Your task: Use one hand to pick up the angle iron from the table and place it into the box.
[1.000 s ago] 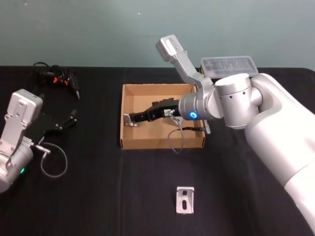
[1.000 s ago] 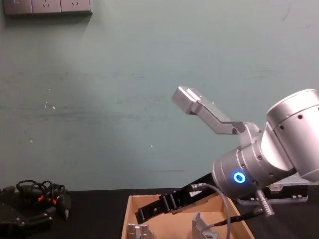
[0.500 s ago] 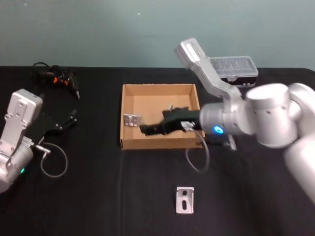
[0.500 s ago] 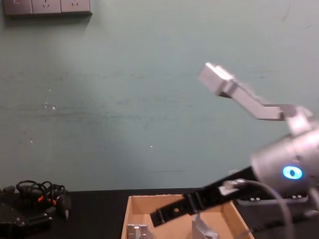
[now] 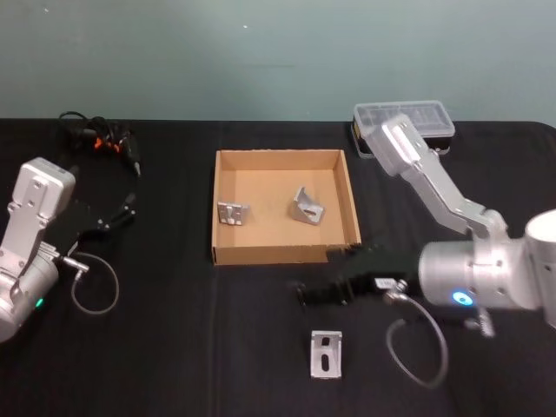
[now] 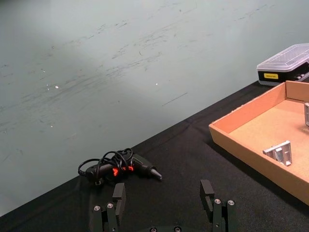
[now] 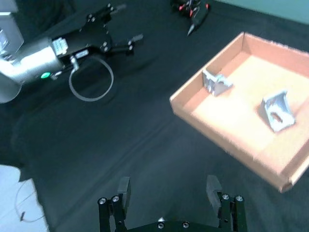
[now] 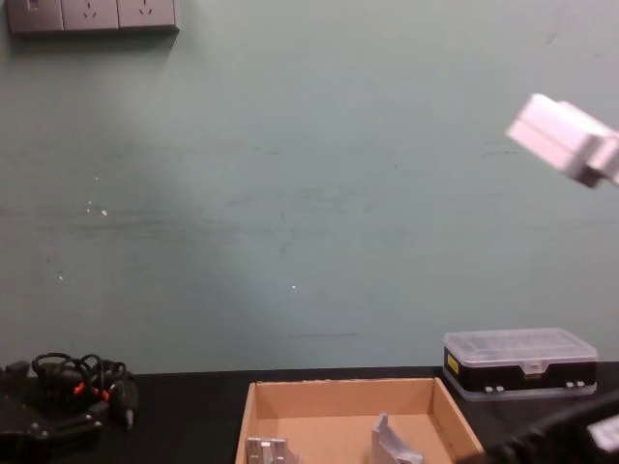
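Note:
One angle iron lies on the black table near the front edge. Two more angle irons rest inside the tan box. My right gripper hovers over the table just in front of the box, behind the loose angle iron. In the right wrist view that gripper stands open with nothing between its fingers, and the box lies beyond it. My left gripper is parked at the left, open and empty.
A clear-lidded plastic case sits behind the box at the right. A bundle of black cables lies at the back left. A grey cable loop hangs by the left arm, another by the right.
My right gripper has drawn back out of the box toward the front, ending over the table before it. Both angle irons in the box stay put. The left arm has not moved.

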You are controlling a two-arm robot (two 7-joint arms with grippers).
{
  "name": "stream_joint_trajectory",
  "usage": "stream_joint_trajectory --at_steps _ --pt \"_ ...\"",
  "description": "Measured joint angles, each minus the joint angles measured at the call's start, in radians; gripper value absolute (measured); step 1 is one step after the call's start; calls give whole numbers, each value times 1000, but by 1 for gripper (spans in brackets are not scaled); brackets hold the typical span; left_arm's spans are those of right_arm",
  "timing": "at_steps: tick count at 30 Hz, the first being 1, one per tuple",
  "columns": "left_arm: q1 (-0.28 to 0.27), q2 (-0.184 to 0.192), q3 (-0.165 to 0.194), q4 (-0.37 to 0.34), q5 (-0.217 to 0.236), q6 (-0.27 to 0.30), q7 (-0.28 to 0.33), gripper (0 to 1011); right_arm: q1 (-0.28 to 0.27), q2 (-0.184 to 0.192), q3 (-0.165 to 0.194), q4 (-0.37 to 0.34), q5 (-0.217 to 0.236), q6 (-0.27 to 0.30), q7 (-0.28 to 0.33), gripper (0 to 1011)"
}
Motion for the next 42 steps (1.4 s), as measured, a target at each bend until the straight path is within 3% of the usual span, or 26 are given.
stream_joint_trajectory --at_steps 7,16,25,42 --pt "0 0 0 0 0 0 0 1011 -79 82 29 -88 35 32 5 1003" --pt "0 0 0 0 0 0 0 1011 -91 140 -5 -87 60 69 35 1003" --pt "0 0 0 0 0 0 0 1011 -82 140 -42 -61 65 80 19 1003" --pt "0 0 0 0 0 0 0 1011 -53 88 -92 -15 43 61 -80 1003"
